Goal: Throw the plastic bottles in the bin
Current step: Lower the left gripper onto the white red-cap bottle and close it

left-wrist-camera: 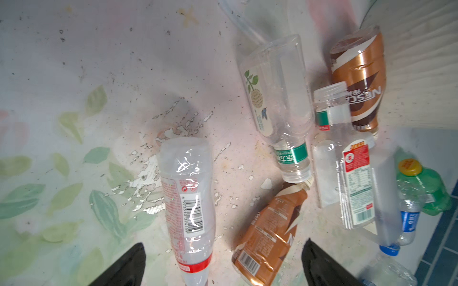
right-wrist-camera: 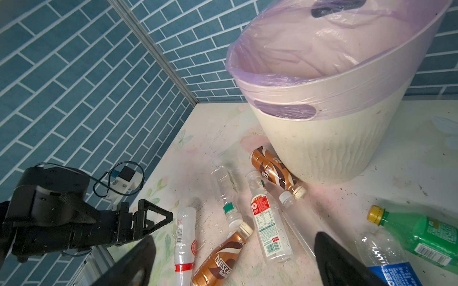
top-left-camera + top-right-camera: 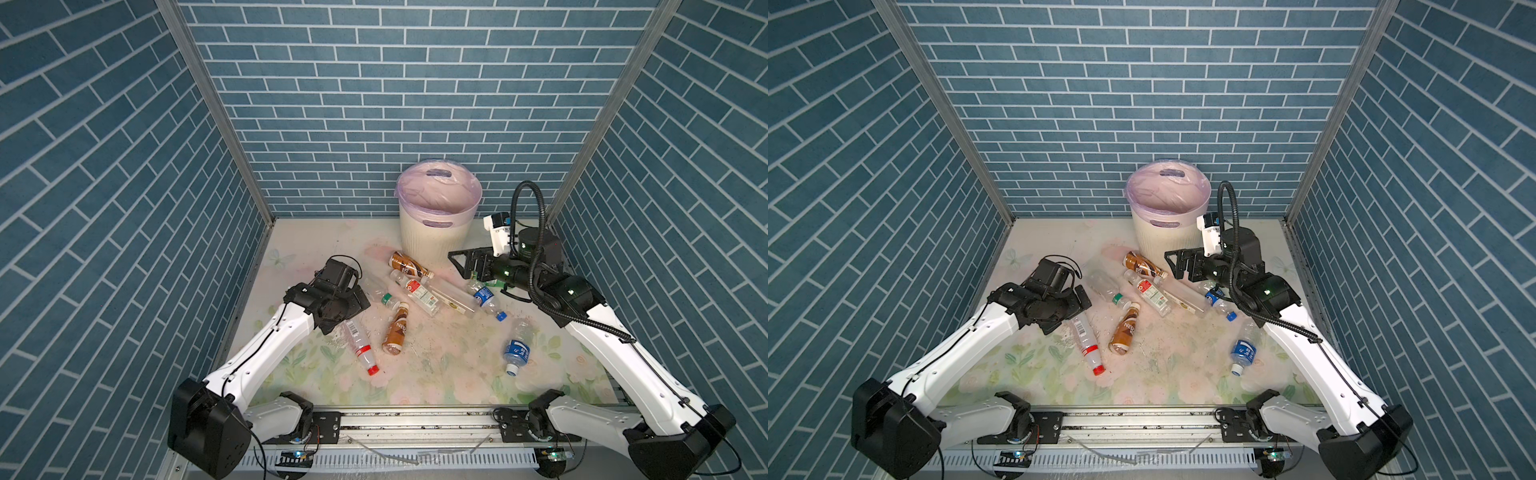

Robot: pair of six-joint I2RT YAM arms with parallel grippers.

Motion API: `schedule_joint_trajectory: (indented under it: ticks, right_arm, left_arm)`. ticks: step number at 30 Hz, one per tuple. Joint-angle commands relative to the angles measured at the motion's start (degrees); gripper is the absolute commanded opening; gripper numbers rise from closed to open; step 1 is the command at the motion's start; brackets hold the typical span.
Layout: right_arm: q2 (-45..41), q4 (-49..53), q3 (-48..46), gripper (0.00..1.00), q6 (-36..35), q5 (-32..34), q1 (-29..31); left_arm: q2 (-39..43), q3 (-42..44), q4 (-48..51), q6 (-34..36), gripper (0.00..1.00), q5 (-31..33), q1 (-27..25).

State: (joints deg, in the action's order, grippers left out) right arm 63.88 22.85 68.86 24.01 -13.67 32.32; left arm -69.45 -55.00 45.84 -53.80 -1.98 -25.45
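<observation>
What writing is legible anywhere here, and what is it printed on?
"NESCA", upside down: brown plastic bottle beside the cream ribbed bin.
"NESCAF", end unclear: second brown plastic bottle, farther from it.
Barcode digits, Chinese print and nutrition panels on the clear plastic bottles: too small or blurred.

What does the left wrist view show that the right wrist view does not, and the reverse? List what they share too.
Only the left wrist view: a blue bottle cap. Only the right wrist view: the bin's lilac liner and handle slot. Both: the brown bottle by the bin, the second brown bottle, the red-banded clear bottle, the green-banded clear bottle and the yellow-capped green bottle.
</observation>
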Motion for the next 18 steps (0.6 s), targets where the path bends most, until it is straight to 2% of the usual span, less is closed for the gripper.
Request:
schedule_joint_trajectory:
  ticks: [1,12,18]
  right_arm:
    - [-0.2,0.0,-2.6,0.99,-2.7,1.3,1.2]
    - [1.0,-6.1,-6.9,0.99,-0.5,-1.5,1.6]
    - [0.0,-7.3,-9.4,0.99,0.2,-0.2,1.7]
  left_arm:
    - [-1.5,2.9,-0.7,3.5,0.99,2.1,-0.3]
    - [-6.1,7.1,-5.6,3.6,0.96,6.7,-0.3]
    - [-9.6,8.2,-7.3,4.1,0.94,7.4,-0.2]
